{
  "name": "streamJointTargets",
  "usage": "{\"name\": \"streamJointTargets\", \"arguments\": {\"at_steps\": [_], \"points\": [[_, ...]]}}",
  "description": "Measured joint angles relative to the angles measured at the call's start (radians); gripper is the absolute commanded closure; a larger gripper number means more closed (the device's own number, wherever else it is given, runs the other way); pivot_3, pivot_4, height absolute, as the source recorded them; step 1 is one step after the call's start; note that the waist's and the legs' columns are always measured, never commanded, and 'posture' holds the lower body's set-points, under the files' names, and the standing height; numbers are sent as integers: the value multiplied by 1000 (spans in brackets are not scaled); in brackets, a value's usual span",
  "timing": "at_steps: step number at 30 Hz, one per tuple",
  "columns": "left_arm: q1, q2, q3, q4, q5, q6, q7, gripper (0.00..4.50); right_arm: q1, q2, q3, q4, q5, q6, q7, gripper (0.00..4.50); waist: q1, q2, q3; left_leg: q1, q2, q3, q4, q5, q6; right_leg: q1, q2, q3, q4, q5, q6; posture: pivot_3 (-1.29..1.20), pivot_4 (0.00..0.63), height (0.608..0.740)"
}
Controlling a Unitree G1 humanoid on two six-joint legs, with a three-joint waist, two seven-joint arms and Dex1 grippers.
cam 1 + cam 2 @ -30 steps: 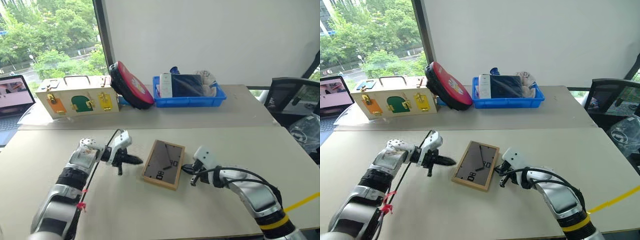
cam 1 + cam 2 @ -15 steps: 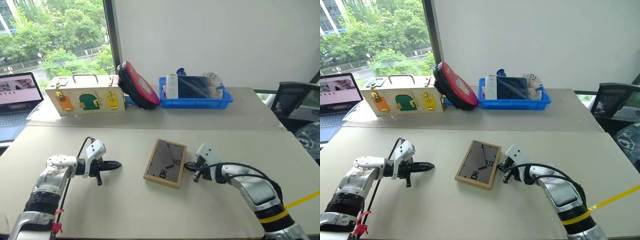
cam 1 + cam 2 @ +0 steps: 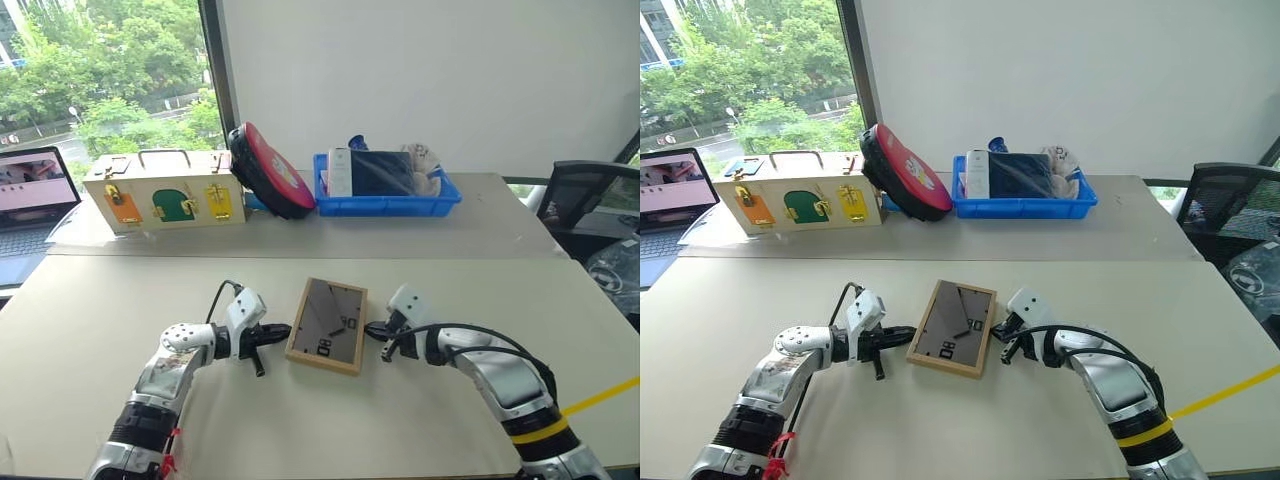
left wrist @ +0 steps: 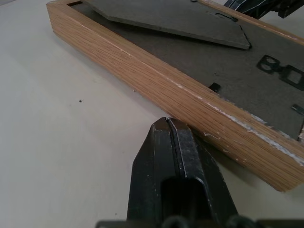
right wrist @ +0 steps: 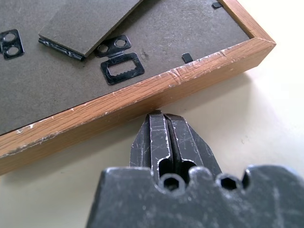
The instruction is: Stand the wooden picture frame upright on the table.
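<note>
Frame [image 3: 327, 325] lies back-up mid-worktop [image 3: 420, 430], well in from every edge, and I've got my left tool [image 3: 281, 329] and right tool [image 3: 372, 330] pinched closed, empty, tips at its opposite long sides.

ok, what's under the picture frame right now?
The wooden picture frame lies flat, dark back up, directly on the beige table. Nothing sticks out from beneath it at any edge. Its front and the tabletop under it are covered.
</note>
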Motion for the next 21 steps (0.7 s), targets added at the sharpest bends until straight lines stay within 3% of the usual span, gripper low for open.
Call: {"name": "streamJointTargets", "arguments": {"at_steps": [12, 21], "points": [[99, 162, -115, -237, -4, 21, -150, 4473, 16, -13, 42, -76, 0, 22, 38, 4500, -1, 0, 0, 0, 0, 0, -10, -1, 0, -1, 0, 0, -8, -1, -2, 0, 150, 735], [85, 251, -118, -163, -7, -117, -169, 4473, 113, -61, 33, -251, 34, 148, 35, 4500, 0, 1, 0, 2, 0, 0, -14, -1, 0, 1, -1, -1, -12, -1, -1, 0, 150, 735]]}}
